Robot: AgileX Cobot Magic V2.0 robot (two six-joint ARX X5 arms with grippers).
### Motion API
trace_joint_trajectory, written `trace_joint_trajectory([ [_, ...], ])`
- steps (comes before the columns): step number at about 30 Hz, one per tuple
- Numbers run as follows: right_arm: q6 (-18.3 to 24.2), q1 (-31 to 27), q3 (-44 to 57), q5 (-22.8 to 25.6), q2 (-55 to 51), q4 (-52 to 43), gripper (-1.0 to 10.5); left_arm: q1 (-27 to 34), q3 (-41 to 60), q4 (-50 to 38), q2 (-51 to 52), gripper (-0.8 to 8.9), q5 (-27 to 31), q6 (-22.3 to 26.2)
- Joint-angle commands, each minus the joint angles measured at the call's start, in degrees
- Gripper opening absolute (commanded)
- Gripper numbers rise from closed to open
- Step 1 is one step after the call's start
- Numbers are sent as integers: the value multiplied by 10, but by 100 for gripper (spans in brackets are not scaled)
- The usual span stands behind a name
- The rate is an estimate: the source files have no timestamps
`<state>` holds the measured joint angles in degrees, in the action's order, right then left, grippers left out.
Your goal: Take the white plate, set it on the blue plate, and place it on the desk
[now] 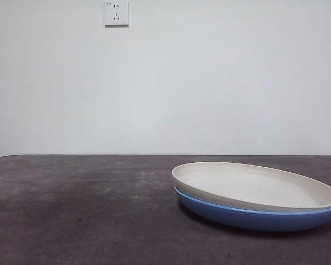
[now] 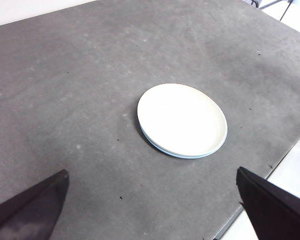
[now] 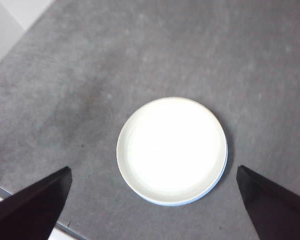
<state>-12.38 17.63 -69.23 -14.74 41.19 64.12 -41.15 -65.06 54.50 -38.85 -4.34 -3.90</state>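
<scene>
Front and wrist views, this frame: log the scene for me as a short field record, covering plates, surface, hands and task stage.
white plate: stacked on the blue plate, sitting slightly tilted and off-centre
blue plate: underneath, resting on the desk, only its rim showing in the wrist views
desk: dark grey mottled surface carrying the stack
left hand: open, high above the desk, holding nothing
right hand: open, raised over the stack, holding nothing
task stage: white plate already on the blue plate; neither hand touching it
</scene>
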Motion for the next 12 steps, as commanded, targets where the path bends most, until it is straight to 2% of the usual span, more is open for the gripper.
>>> trace_joint_trajectory([
  [1, -25, 2, -10, 2, 38, 3, 600, -5, -5, -5, -3, 572, 3, 7],
  [7, -21, 1, -10, 2, 147, 11, 601, -5, -5, -4, -3, 572, 3, 7],
  [12, 12, -10, -10, -2, 244, 9, 601, -5, -5, -3, -3, 572, 3, 7],
])
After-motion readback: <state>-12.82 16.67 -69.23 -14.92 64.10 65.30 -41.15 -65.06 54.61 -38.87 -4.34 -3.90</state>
